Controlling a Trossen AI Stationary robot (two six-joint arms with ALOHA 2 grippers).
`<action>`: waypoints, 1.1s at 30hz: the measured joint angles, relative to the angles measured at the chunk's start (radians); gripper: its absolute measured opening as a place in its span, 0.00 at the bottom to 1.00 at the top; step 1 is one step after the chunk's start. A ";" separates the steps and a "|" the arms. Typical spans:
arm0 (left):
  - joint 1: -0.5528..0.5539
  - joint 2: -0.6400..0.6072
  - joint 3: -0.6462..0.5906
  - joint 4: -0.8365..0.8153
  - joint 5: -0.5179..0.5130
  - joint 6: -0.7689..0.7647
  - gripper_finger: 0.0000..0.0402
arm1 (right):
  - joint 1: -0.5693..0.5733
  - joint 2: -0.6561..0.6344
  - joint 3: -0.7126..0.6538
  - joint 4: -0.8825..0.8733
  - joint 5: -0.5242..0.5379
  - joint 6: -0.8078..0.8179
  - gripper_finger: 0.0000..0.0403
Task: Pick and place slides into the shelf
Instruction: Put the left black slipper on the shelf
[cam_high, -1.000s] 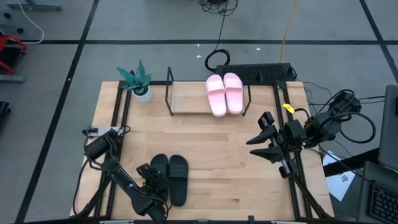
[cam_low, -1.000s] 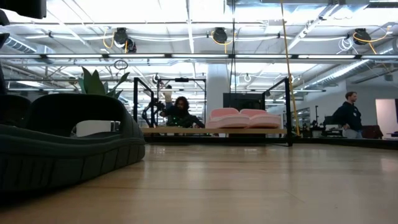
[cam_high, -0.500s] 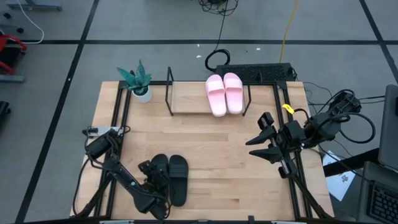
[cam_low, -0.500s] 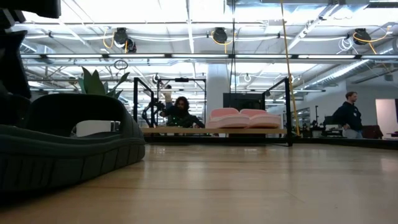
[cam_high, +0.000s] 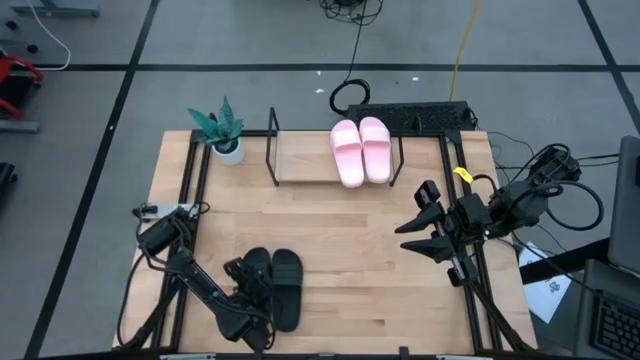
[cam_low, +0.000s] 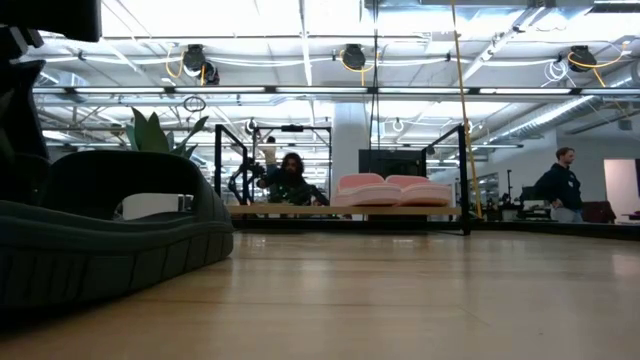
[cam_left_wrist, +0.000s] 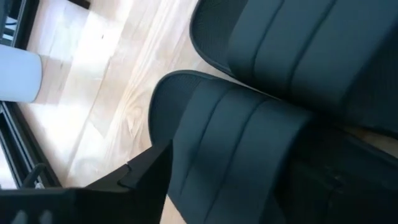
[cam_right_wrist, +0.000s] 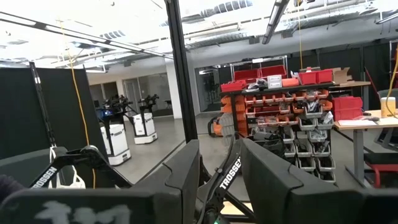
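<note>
Straddling one black slide (cam_high: 255, 278), left tool (cam_high: 243, 285) open-fingered.

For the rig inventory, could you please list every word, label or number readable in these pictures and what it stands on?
"TROSSEN": white letters on a dark arm link, right wrist view.
"TROSSEN": again on another dark arm link in that view.
Labels on the red storage bins: too small to read.
Slides, shelf: no text visible.
</note>
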 joint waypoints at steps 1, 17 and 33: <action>0.000 0.000 0.000 0.004 0.002 0.002 0.60 | 0.000 0.000 0.000 0.000 0.000 0.000 0.27; -0.008 0.000 0.000 0.022 0.021 -0.023 0.52 | 0.000 0.000 0.000 0.000 0.000 0.000 0.27; -0.008 0.000 0.001 0.066 0.021 0.010 0.02 | 0.000 0.000 0.000 0.000 0.000 0.000 0.27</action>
